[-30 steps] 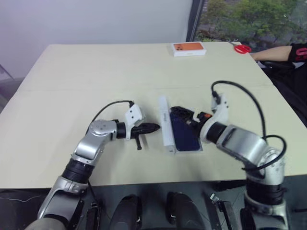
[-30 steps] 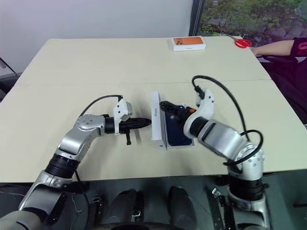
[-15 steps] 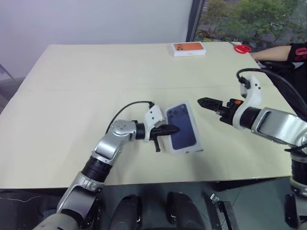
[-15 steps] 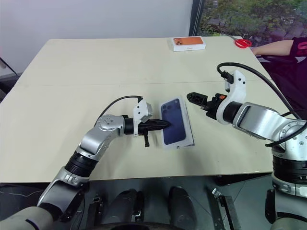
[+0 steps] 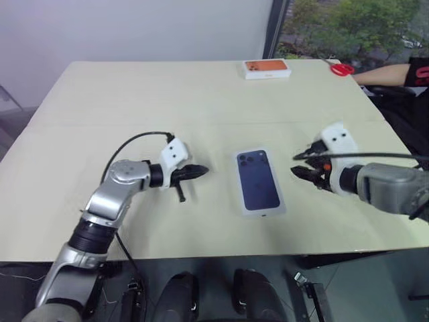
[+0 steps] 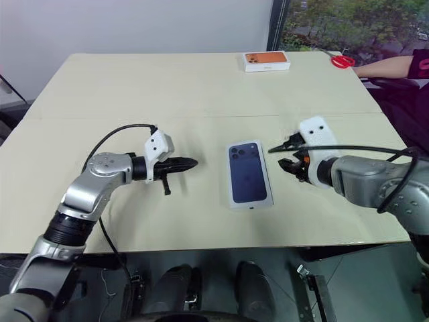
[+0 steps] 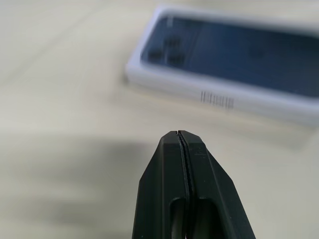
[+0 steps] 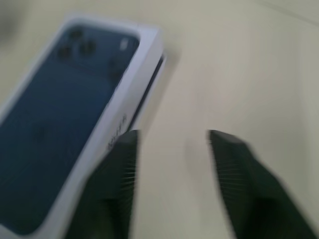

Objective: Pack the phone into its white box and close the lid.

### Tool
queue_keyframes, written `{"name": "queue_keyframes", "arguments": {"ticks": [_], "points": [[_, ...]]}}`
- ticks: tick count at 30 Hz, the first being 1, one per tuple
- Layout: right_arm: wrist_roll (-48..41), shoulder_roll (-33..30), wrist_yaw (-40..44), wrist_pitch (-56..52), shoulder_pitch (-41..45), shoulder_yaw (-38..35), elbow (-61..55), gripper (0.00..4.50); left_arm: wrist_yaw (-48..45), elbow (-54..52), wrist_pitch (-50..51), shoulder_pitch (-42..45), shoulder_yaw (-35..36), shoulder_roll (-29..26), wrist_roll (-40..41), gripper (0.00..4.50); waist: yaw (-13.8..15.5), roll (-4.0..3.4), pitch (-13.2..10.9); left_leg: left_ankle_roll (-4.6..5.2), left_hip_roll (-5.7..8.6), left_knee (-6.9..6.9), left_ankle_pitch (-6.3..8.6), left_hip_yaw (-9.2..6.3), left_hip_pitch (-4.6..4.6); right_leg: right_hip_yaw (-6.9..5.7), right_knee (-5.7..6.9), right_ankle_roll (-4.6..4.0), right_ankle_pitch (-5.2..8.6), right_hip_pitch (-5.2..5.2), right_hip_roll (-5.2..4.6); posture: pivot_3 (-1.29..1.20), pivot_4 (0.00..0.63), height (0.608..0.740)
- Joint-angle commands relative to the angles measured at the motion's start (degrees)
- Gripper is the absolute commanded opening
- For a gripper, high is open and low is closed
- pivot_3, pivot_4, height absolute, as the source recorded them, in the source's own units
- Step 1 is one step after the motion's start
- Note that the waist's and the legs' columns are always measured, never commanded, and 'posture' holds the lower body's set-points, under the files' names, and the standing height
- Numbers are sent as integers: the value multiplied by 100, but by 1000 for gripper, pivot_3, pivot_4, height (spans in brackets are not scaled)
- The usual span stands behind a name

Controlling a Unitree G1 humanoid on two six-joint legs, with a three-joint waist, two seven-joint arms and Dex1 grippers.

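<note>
Worktop (image 5: 134, 100): you have a broad pale surface, with an orange-topped white box (image 5: 267, 68) and red scissors (image 5: 339, 68) up near its far right corner, well apart from the work. The lid (image 5: 258, 182) lies flat, blue phone picture up, toward the near edge and a little right of centre; its long axis runs from near edge to far edge, tilted slightly, camera-bump end of the print toward the far edge. The right wrist view shows a dark gap under one long side of the lid, so judge it seated over the white box beneath but perhaps not fully pressed down on that side; the box and the phone themselves are covered, so you cannot confirm them directly. Relation that matters for your next move: the lid sits between the two arms, both pointing inward at its long sides. The right gripper (image 5: 303, 164) is the nearer, just beside the lid's right long side and clear of it, fingers (image 8: 117, 184) released and parted with nothing between them. The left gripper (image 5: 198, 172) stands farther off on the other side, apart from the lid, fingers (image 7: 182, 199) clenched together on nothing. If a final press is needed, it falls to the right arm first.
</note>
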State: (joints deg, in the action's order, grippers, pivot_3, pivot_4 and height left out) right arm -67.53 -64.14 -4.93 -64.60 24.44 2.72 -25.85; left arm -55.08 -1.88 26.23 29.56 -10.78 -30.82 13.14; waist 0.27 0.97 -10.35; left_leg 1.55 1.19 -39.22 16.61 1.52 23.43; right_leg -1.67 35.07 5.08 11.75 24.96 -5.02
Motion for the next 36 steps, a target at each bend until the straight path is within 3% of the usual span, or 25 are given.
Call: {"name": "queue_keyframes", "arguments": {"ticks": [1, 11, 18, 36], "points": [[841, -93, 610, 145, -19, 140, -319, 31, -78, -149, 69, 97, -312, 50, -116, 0, 49, 0, 0, 0, 0, -1, 0, 0, 0, 0, 0, -5, 3, 0, -1, 0, 150, 740], [2200, 202, 1428, 77, -75, 417, -551, 31, -4, 152, 120, 513, -1345, 621, -726, 0, 47, 2, -1, 0, 2, -2, 0, -1, 2, 1, 0, -3, 2, 1, -3, 0, 150, 740], [2692, 537, 1784, -72, -108, 450, -657, 31, 82, 194, 168, 584, -1364, 969, -780, 0, 50, 2, -1, 0, 1, -2, 0, -1, 1, -1, 3, 3, -2, 1, 0, 0, 150, 740], [3437, 930, 2379, -386, -142, 371, -818, 31, 198, 218, 38, 519, -1208, 1215, -705, 0, 51, 2, -1, 0, 4, -3, 0, -1, 1, -7, 3, 4, -3, 1, 3, 0, 150, 740]]}}
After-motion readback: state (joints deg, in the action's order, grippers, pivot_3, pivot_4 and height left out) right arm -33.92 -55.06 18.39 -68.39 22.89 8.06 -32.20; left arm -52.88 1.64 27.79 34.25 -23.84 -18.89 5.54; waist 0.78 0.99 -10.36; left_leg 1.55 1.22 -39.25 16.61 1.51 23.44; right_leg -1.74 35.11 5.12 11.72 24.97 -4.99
